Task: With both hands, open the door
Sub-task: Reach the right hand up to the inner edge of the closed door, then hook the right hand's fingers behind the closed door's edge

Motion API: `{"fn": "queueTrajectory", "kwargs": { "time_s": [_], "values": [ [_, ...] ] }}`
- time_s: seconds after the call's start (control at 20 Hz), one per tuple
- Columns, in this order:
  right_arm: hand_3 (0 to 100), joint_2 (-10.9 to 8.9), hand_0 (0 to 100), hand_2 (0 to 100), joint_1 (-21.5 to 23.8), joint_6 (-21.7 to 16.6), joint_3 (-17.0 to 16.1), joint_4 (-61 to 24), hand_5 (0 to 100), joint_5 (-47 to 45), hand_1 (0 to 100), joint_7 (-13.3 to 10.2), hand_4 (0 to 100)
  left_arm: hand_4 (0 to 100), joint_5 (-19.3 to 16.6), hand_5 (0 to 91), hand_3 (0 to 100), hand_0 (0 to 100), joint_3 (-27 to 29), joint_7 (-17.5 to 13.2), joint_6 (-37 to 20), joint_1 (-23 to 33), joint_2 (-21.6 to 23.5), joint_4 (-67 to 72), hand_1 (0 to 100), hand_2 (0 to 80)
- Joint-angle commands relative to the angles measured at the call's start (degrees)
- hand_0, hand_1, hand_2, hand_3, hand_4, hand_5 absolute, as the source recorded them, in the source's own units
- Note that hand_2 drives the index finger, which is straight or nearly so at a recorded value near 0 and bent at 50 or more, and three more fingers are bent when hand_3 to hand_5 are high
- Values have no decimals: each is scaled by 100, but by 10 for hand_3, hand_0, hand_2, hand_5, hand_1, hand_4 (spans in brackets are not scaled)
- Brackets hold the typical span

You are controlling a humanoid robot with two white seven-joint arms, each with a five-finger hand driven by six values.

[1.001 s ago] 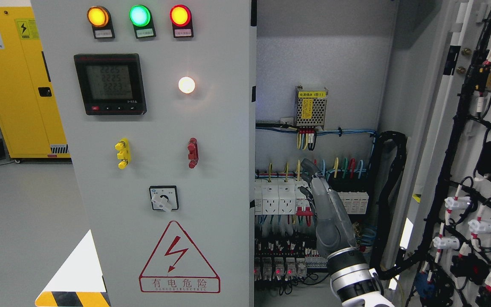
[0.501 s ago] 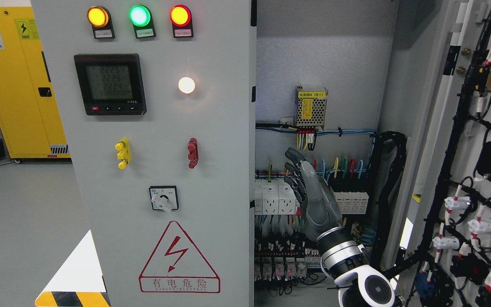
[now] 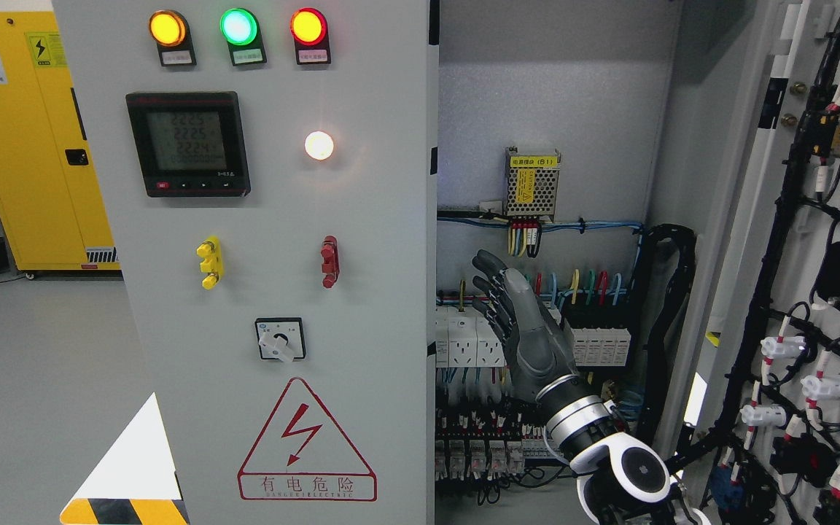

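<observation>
The cabinet's left door [image 3: 362, 219] is a grey panel with three lamps, a meter, a rotary switch and a red warning triangle, and it stands shut. The right door [image 3: 755, 240] is swung wide to the right, its wired inner face showing. My right hand [image 3: 505, 306] rises from the lower right into the opening, in front of the white sockets. Its fingers [image 3: 484, 264] are straight and spread, hold nothing, and point up-left close to the left door's edge. I cannot tell whether they touch that edge. My left arm is out of view.
Inside the cabinet are a power supply box [image 3: 532, 184], rows of sockets and breakers [image 3: 467, 339] and a thick black cable bundle [image 3: 671, 306]. A yellow cabinet [image 3: 33, 146] stands at the far left on a grey floor.
My right hand has moved left and slightly up across the opening, toward the left door's edge, and the forearm has tilted so the wrist joint shows more.
</observation>
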Motion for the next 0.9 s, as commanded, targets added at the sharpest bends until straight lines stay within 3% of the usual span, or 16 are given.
{"fn": "queueTrajectory", "kwargs": {
  "time_s": [0.0, 0.05, 0.1, 0.7, 0.85],
  "values": [
    [0, 35, 222, 0, -128, -11, -3, 335, 0, -421, 68, 291, 0, 0, -2, 0, 0, 0, 0, 0, 1, -167, -44, 105, 0, 0],
    [0, 34, 222, 0, -155, -2, -12, 344, 0, -413, 68, 650, 0, 0, 7, 0, 0, 0, 0, 0, 1, -167, -44, 105, 0, 0],
    [0, 43, 222, 0, -198, 7, -29, 379, 0, -404, 69, 837, 0, 0, -2, 0, 0, 0, 0, 0, 1, -167, -44, 105, 0, 0],
    [0, -53, 220, 0, -471, -108, -100, 1161, 0, -535, 69, 1005, 0, 0, -2, 0, 0, 0, 0, 0, 1, -167, -61, 105, 0, 0],
    [0, -53, 221, 0, -506, -116, -108, 1179, 0, -632, 68, 1479, 0, 0, -2, 0, 0, 0, 0, 0, 1, -167, -61, 105, 0, 0]
  ]
}}
